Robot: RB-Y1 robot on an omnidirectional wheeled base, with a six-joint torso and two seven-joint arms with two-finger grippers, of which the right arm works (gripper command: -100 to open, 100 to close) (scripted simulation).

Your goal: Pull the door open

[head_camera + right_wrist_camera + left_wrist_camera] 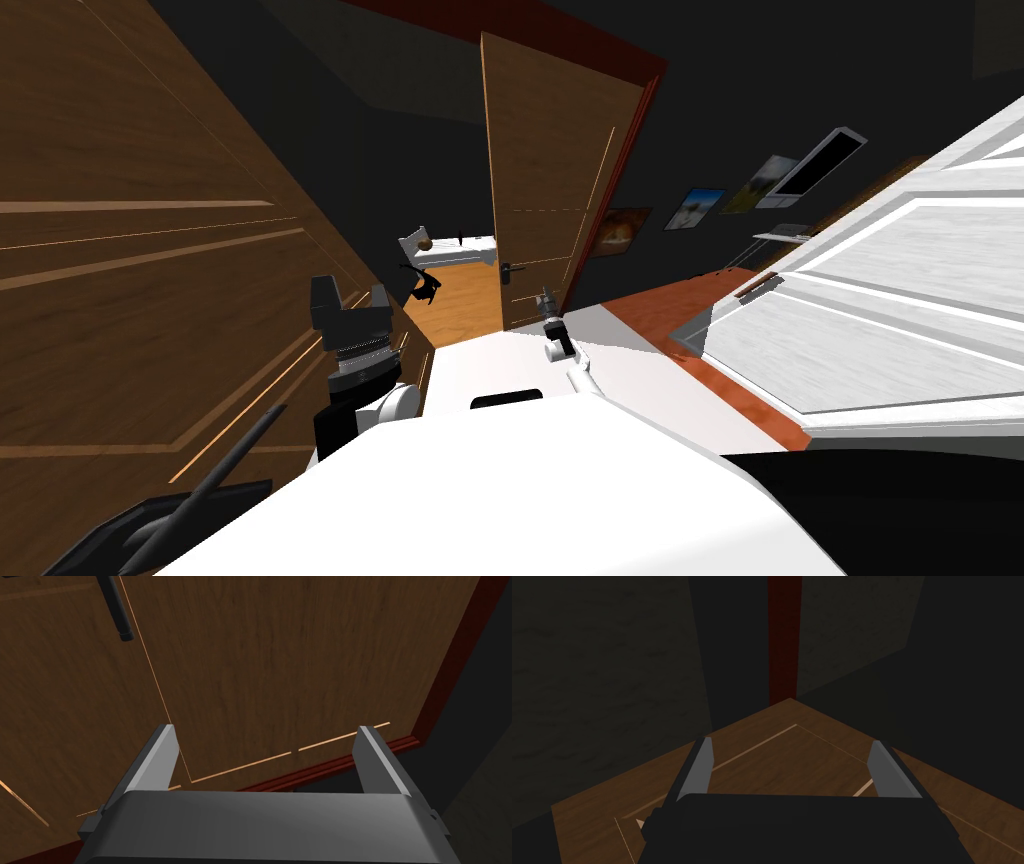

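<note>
Dim, near-black walls [760,90] close in the room, and small framed pictures [695,208] hang in a row on the far one. A white panelled surface [900,300] stands at the right above a reddish-brown floor [660,300]. Farther off lie an orange wooden floor [465,300] and a white bed [455,252].

left arm [340,425]: bent, held close at my left side, forearm rising.
left wrist [358,362]: grey-ringed, in line under the claw's dark box.
left claw [790,746]: both fingers [699,768] upright and wide apart, gripping nothing.
right arm [580,375]: stretched forward, slim, reaching ahead of the chest.
right claw [267,728]: blades parted about a third of the view, free of any hold.
</note>
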